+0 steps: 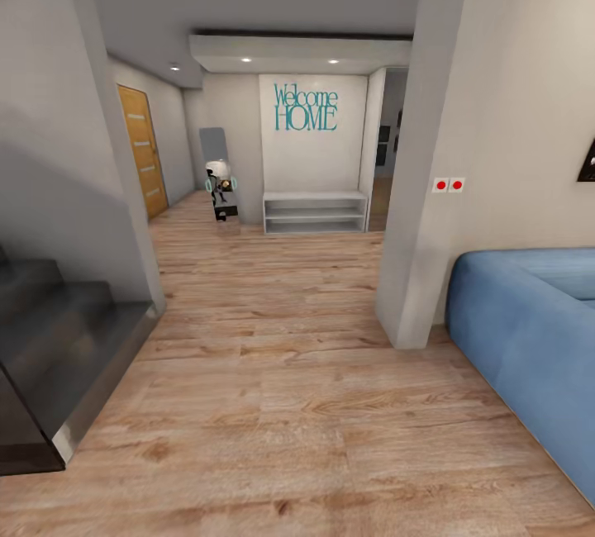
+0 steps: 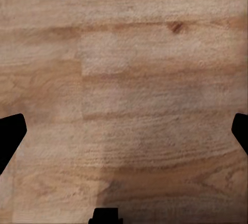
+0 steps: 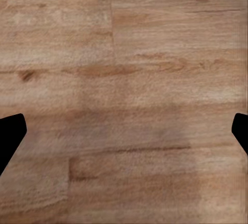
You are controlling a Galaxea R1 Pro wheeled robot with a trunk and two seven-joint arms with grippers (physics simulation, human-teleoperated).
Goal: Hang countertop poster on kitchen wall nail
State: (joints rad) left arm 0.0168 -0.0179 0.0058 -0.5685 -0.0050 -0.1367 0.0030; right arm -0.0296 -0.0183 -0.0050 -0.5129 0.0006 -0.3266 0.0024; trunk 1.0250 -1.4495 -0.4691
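Location: a hallway is seen; wood floor [image 1: 273, 372] at centre, blue sofa [image 1: 529, 330] lower right.
Left gripper [image 2: 124, 133]: fingers spread, nothing held.
Right gripper [image 3: 124, 133]: likewise spread, empty.
Poster: not reached; judged rigid, light, best gripped by frame edge.

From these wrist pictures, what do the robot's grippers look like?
Little of them shows. The left gripper has flat, matte black fingers with angled tips at the picture's edges, plus a small black block low in the middle. The right gripper has the same black fingers. No cables or markings are visible.

Stairs [image 1: 58, 355] left, sofa [image 1: 529, 339] right (shelf [image 1: 315, 213] far ahead)
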